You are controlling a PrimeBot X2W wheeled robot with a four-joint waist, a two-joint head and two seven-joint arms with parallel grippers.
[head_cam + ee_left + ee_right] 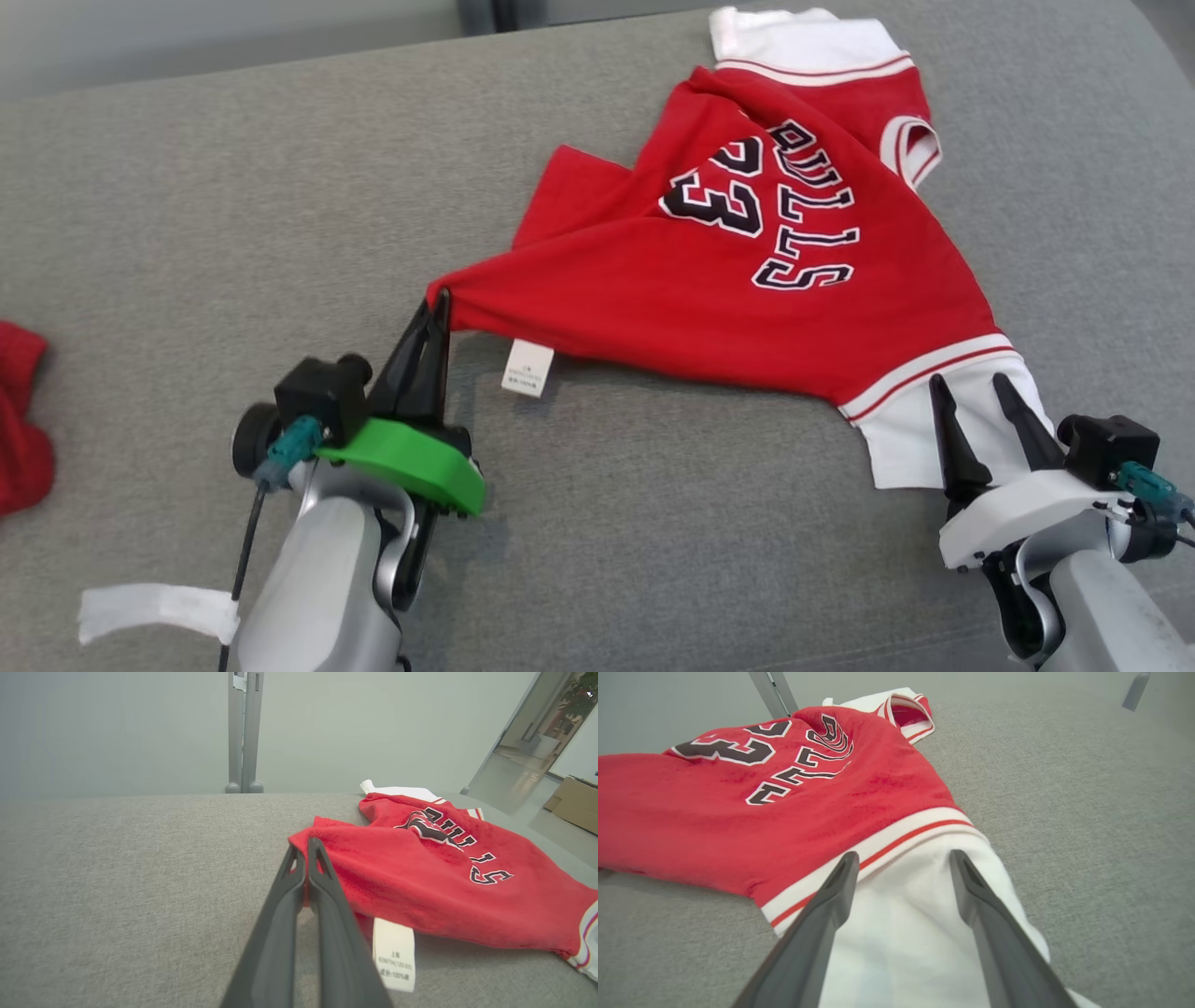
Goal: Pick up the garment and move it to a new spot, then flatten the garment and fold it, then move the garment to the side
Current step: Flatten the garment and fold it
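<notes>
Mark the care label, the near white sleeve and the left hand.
care label (527, 368), head view, middle of the white tag
white sleeve (906, 924), right wrist view, plain white cloth mid-sleeve
left hand (441, 301), head view, its tips, shut on the jersey (653, 289)

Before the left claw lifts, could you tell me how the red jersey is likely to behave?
Probably floppy: the jersey drapes in folds from the shut left claw. Likely light, being thin cloth; its white sleeve should sag and trail.
</notes>
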